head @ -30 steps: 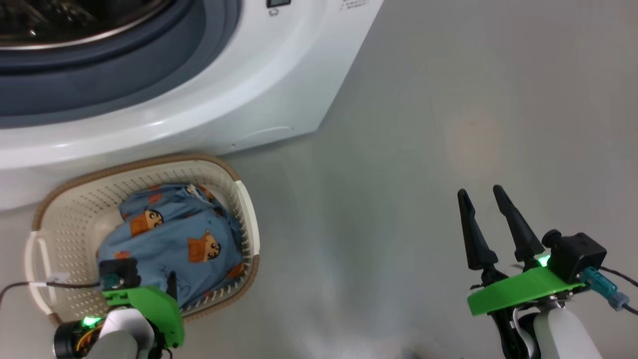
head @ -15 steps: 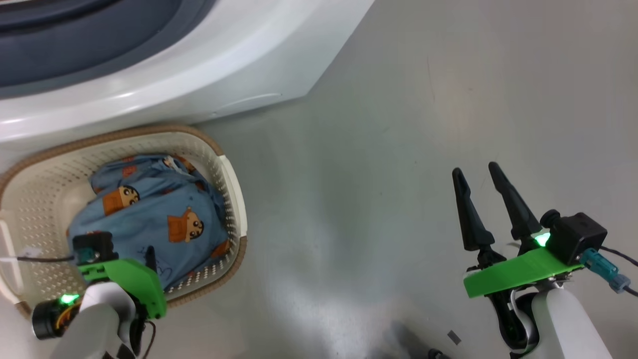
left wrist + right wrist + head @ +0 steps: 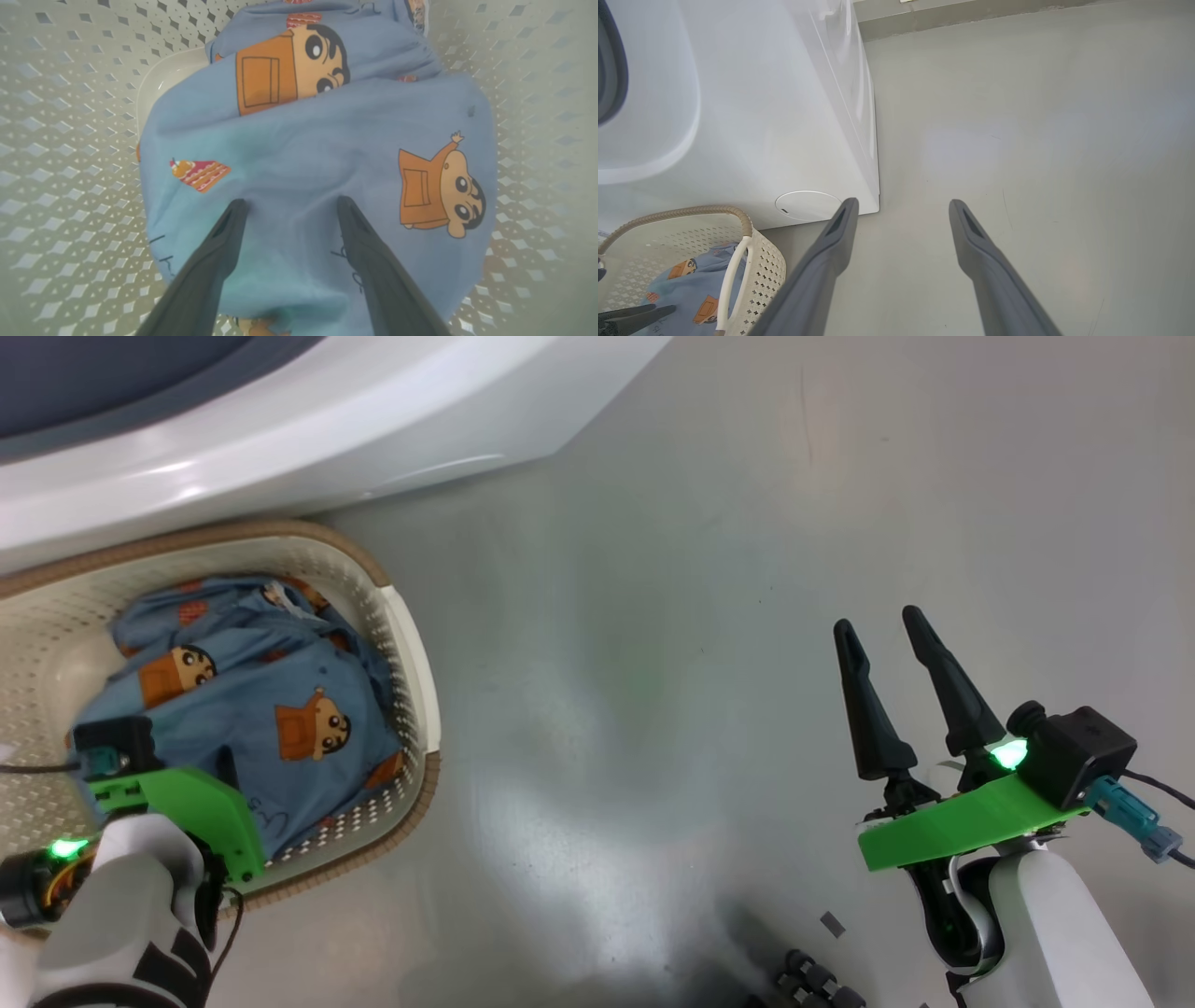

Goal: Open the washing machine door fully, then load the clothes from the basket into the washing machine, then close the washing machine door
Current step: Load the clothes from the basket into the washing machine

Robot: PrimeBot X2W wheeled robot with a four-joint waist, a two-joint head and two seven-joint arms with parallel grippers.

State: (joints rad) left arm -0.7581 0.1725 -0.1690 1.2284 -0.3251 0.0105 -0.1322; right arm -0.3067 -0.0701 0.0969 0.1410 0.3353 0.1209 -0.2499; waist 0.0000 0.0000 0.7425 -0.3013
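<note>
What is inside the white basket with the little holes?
A bundle of light blue cartoon-print clothes lies inside the cream perforated plastic basket. Whatever sits under the bundle is covered, so I cannot tell.

Left hand [image 3: 289,205] pointing down, fingers spread — right hand [image 3: 878,621] forward, fingers parted.

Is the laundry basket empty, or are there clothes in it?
Not empty: the clothes lie bunched inside the basket, with the open left gripper right at them.

clothes [image 3: 252,709] in basket [image 3: 411,644] before washing machine [image 3: 373,420]
</note>
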